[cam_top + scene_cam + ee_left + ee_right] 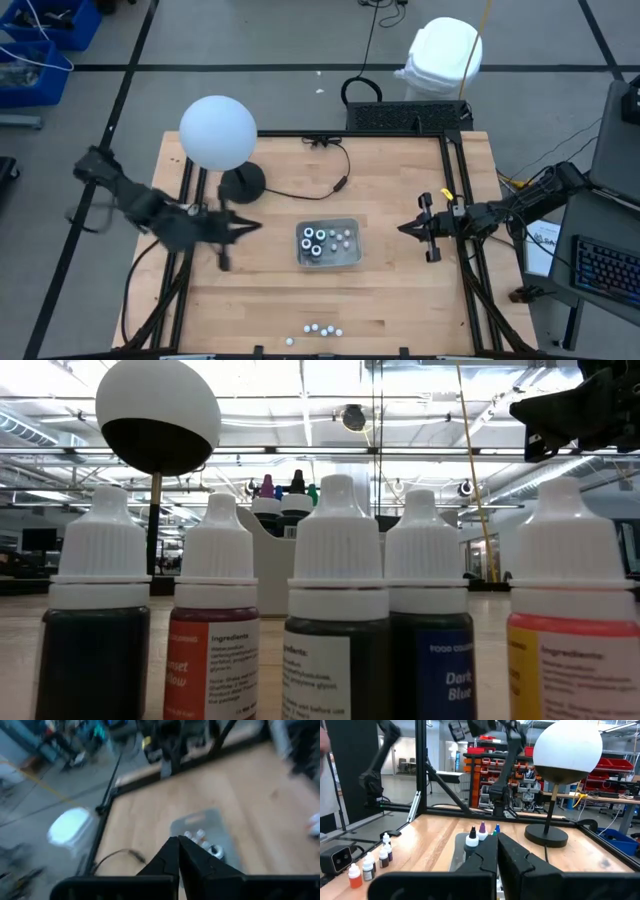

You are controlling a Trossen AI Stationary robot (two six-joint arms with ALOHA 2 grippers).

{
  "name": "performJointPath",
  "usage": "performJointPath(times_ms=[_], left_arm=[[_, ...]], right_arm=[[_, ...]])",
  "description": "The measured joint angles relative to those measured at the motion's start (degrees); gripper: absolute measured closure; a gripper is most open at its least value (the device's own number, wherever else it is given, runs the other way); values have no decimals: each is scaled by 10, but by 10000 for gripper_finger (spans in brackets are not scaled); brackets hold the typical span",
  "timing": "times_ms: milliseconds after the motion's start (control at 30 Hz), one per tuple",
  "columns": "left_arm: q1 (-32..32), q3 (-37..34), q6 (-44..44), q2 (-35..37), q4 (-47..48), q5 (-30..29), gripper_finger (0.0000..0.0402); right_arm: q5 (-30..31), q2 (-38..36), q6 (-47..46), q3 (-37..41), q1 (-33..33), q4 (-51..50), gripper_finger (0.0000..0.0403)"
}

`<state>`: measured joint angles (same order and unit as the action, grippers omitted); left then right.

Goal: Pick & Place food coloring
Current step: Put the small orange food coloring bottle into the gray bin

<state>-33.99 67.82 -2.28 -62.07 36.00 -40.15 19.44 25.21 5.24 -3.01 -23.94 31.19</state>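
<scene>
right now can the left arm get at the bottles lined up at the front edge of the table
Probably yes. The left gripper, shut and empty, hangs left of the tray; bare wood lies between it and the row of bottles. It must open first.

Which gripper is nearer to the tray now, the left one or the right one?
The right. The left gripper is off the tray's left side; the right gripper is off its right side, but lower. Neither touches it; both have shut, empty jaws.
</scene>
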Motion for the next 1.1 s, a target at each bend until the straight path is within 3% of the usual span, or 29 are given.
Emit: performJointPath(times_ms=[133, 267, 500, 600, 667, 700, 867, 967, 1100], left_arm=[[-27, -208, 6, 157, -180, 9, 397], [-24, -395, -11, 269, -358, 17, 392], [10, -613, -118, 344, -651, 143, 396], [57, -648, -97, 347, -733, 118, 394], [99, -654, -80, 348, -735, 102, 397], [118, -654, -73, 349, -726, 116, 398], [183, -654, -105, 352, -684, 325, 399], [206, -652, -120, 366, -673, 347, 398], [228, -634, -116, 401, -583, 332, 399]], right_arm=[[0, 0, 0, 0, 0, 11, 403], [0, 1, 0, 0, 0, 17, 403], [0, 1, 9, 0, 0, 20, 403], [1, 1, 32, 0, 0, 24, 403], [1, 1, 40, 0, 0, 34, 403], [1, 1, 43, 0, 0, 37, 403], [0, 1, 45, 0, 0, 41, 403], [0, 1, 45, 0, 0, 37, 403], [0, 1, 44, 0, 0, 34, 403]])
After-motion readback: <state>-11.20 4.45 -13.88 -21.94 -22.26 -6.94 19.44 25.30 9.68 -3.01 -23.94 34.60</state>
